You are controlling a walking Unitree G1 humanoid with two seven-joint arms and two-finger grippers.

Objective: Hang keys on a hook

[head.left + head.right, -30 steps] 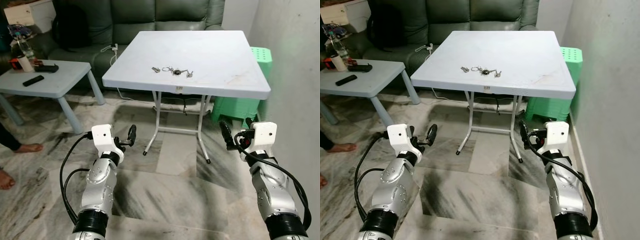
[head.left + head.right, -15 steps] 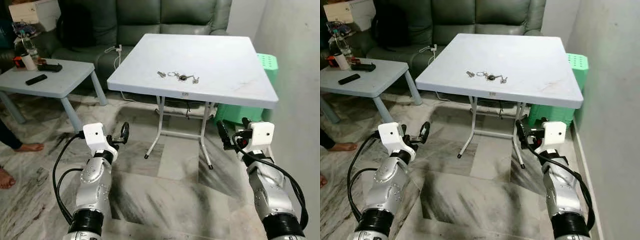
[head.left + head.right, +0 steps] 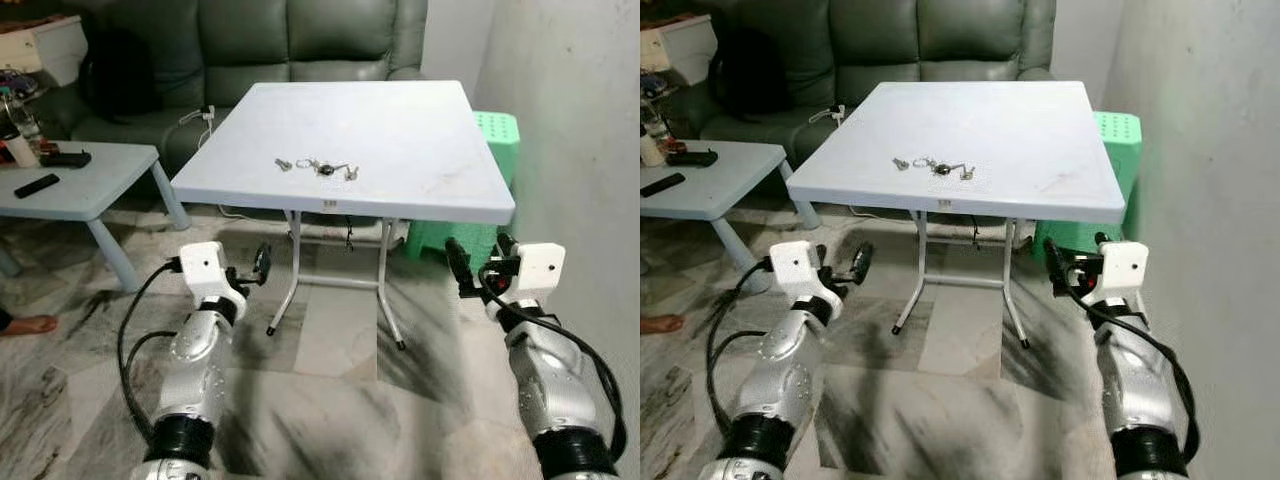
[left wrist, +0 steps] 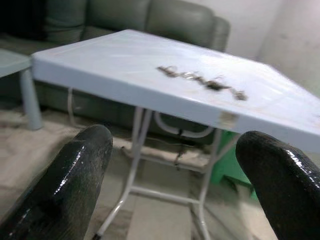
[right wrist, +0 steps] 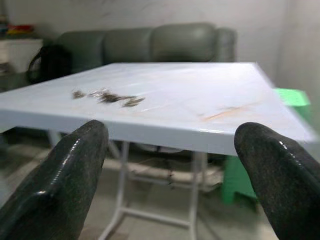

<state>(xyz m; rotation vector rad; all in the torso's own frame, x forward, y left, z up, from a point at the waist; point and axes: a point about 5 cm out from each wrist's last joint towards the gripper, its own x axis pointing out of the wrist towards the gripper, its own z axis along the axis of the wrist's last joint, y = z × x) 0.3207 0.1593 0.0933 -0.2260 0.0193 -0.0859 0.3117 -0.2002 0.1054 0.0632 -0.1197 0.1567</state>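
Both grippers, left (image 3: pixel 262 264) and right (image 3: pixel 458 262), hang spread in front of the folding table (image 3: pixel 400 190). Keys (image 3: pixel 320 166) lie near its front edge (light, jangly); I'd pinch the ring.

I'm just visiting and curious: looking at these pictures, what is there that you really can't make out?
- Keys on the white table: too small in the eye views, blurred in the wrist views; how many, I can't tell.
- Green stool: mostly hidden behind the table.
- Low table: cut off by the left edge.
- Left gripper and right gripper: fingers open, holding nothing.
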